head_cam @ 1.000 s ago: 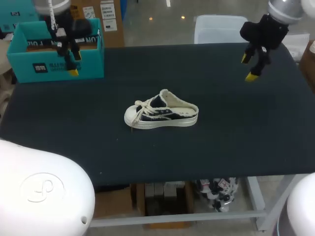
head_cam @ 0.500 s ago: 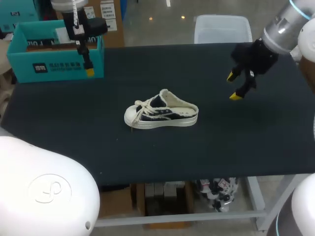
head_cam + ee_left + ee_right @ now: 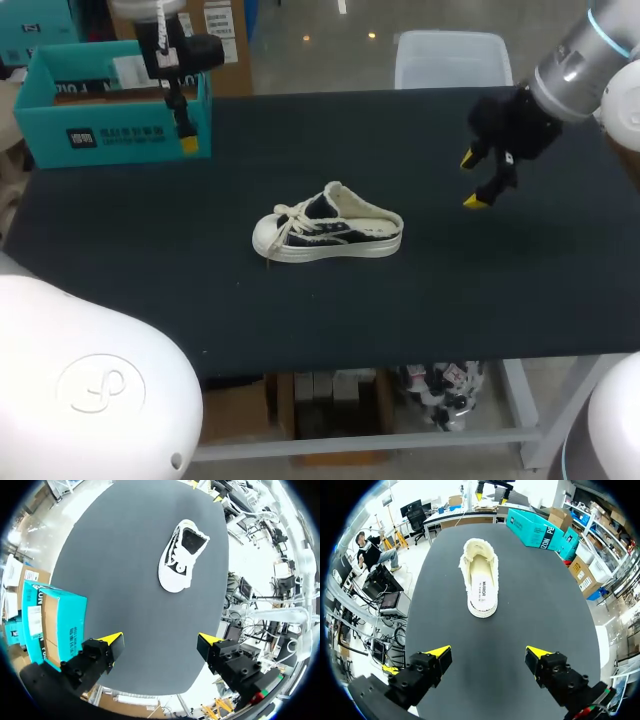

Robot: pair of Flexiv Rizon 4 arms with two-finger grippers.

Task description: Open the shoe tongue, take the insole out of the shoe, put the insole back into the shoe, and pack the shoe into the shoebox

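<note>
A dark slip-on shoe (image 3: 328,225) with a white sole, white laces and a fleecy rim lies on its sole mid-table, toe to the left. Its pale insole (image 3: 483,586) shows inside in the right wrist view. The open teal shoebox (image 3: 110,110) stands at the far left corner. My left gripper (image 3: 185,140) hangs open by the box's right front corner, well away from the shoe (image 3: 181,555). My right gripper (image 3: 472,180) is open above the table, right of the shoe's heel, which lies ahead of the right gripper (image 3: 489,652). Both grippers are empty.
The black table (image 3: 450,280) is bare around the shoe on all sides. In the left wrist view the shoebox (image 3: 50,620) stands beside the left gripper (image 3: 160,642), at the table's edge.
My right gripper has come down and leftward from the far right corner toward the shoe's heel. My left gripper has shifted right, from over the box to its right front corner.
</note>
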